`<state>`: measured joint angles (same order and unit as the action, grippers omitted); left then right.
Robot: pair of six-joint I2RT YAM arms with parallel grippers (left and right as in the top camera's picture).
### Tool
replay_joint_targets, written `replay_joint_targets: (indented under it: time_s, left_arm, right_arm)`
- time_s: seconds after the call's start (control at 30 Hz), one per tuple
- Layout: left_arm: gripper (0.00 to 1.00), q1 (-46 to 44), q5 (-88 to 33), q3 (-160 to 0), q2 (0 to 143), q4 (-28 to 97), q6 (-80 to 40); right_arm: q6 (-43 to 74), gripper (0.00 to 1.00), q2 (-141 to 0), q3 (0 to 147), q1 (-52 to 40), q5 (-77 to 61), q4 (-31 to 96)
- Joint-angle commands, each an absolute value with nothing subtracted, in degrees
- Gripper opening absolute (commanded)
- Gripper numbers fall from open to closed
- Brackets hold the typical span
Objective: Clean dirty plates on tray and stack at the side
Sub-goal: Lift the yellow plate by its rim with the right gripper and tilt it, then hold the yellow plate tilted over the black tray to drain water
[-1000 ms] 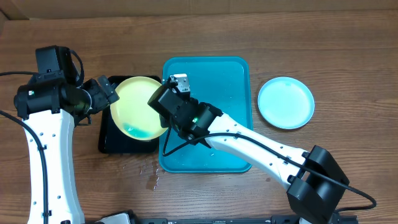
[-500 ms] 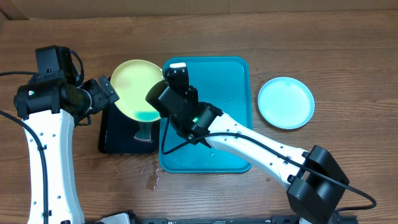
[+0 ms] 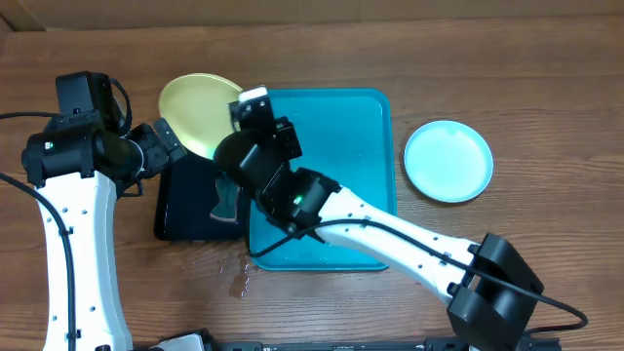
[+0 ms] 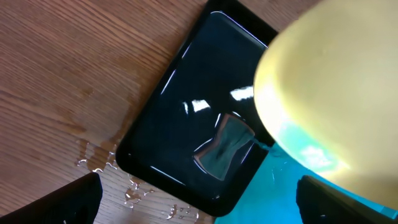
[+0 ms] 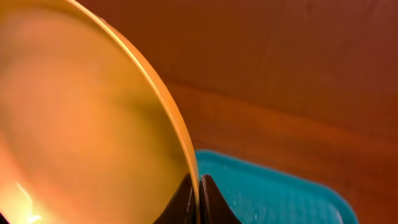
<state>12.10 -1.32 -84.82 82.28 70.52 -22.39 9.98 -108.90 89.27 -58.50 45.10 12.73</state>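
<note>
- Looking down from overhead, the right hand [image 3: 244, 105] is clamped on the rim of a yellow-green plate [image 3: 195, 112]. It holds the plate tilted on edge beyond its fingertips, above the far end of a black tray [image 3: 180, 219].
- The tilt looks meant to let dirty liquid run into that tray rather than onto the worktop [image 3: 439, 58]. A dark green scrubber in the tray below the hand fits this reading.
- The left hand [image 3: 166, 144] stands wide and holds nothing, just beside the plate's lower edge, probably waiting to steady or wipe it.
- The blue tray [image 3: 341, 127] under the right arm carries no plate that I can see.
- A light-blue plate [image 3: 448, 161] lies flat on the worktop, well away from both hands, likely the start of the clean stack. A third plate is not in view.
- From the left wrist, this hand's dark fingers [image 4: 68, 202] sit far apart at the lower corners, with the black tray beyond them and the scrubber near its middle.
- The plate hangs over the tray's end nearest the blue tray, with a blue-green reflection [image 4: 311, 152] on its low edge. Water drops [image 4: 99, 165] spot the wood beside the tray.
- From the right wrist, the two fingertips [image 5: 186, 202] meet on the plate's thin rim. Such an edge pinch leaves the plate's face free to drain. A corner of the blue tray shows below the hand.
</note>
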Motion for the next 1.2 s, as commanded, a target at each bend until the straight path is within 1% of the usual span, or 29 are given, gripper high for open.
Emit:
replay_joint_targets:
  time_s: [0.0, 0.23, 0.53, 0.63, 0.77, 0.93, 1.17]
  left_arm:
    - [1.00, 12.21, -1.48, -85.97, 82.06, 70.48, -23.20]
    - [1.00, 12.21, -1.50, -85.97, 82.06, 70.48, -23.20]
    - [1.00, 12.21, -1.50, -85.97, 82.06, 70.48, -23.20]
    - [1.00, 12.21, -1.50, -85.97, 82.06, 70.48, -23.20]
    - [1.00, 12.21, -1.50, -85.97, 82.06, 70.48, -23.20]
    - [1.00, 12.21, -1.50, -85.97, 82.06, 70.48, -23.20]
    - [1.00, 12.21, -1.50, -85.97, 82.06, 70.48, -23.20]
  right_arm:
    - [-0.75, 0.04, -107.42, 90.50, -60.51, 53.76, 8.27]
    - [-14.28, 0.04, -107.42, 90.50, -63.61, 64.66, -5.98]
    - [-25.10, 0.04, -107.42, 90.50, -65.71, 67.57, -17.17]
    - [-30.13, 0.04, -107.42, 90.50, -66.41, 71.09, -24.14]
    - [-33.45, 0.04, -107.42, 90.50, -67.02, 70.85, -29.06]
    - [-37.71, 0.04, -107.42, 90.50, -67.57, 70.87, -31.51]
    - [-37.80, 0.04, -107.42, 90.50, -67.55, 70.65, -31.46]
